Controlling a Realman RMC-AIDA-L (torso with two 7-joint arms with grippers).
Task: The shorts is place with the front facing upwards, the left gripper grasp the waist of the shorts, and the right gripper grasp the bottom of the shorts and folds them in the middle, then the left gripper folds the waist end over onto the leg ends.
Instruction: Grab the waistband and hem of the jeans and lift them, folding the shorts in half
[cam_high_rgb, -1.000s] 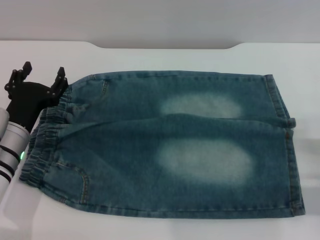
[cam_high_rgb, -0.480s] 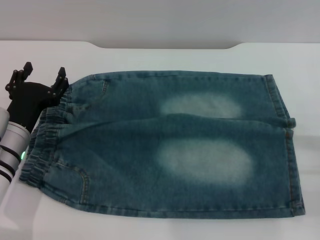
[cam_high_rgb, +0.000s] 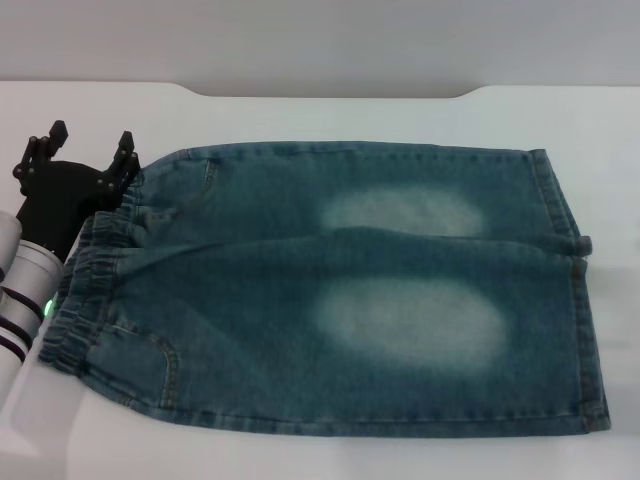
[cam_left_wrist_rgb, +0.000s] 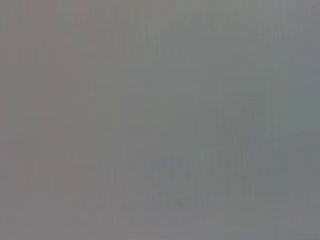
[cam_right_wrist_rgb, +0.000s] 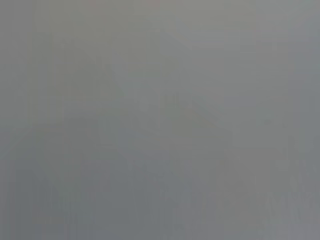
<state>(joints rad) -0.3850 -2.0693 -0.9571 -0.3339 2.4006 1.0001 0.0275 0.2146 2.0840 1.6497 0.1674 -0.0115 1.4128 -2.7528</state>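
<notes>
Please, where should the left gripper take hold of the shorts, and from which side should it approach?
Probably at the waist, the puckered elastic band at the shorts' left end. Its gathered folds look thicker than the flat denim, giving the fingers something to pinch. The left gripper, open, sits just beyond the band's far corner, so approaching from the left, over the white table, seems shortest.

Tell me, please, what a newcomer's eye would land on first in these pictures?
First, the denim shorts, spread flat across most of the white table, with two pale faded patches on the legs. Next, the left gripper, black and open, at the far corner of the puckered waist on the robot's left. The straight leg ends lie to the right; the right gripper is not in view.
</notes>
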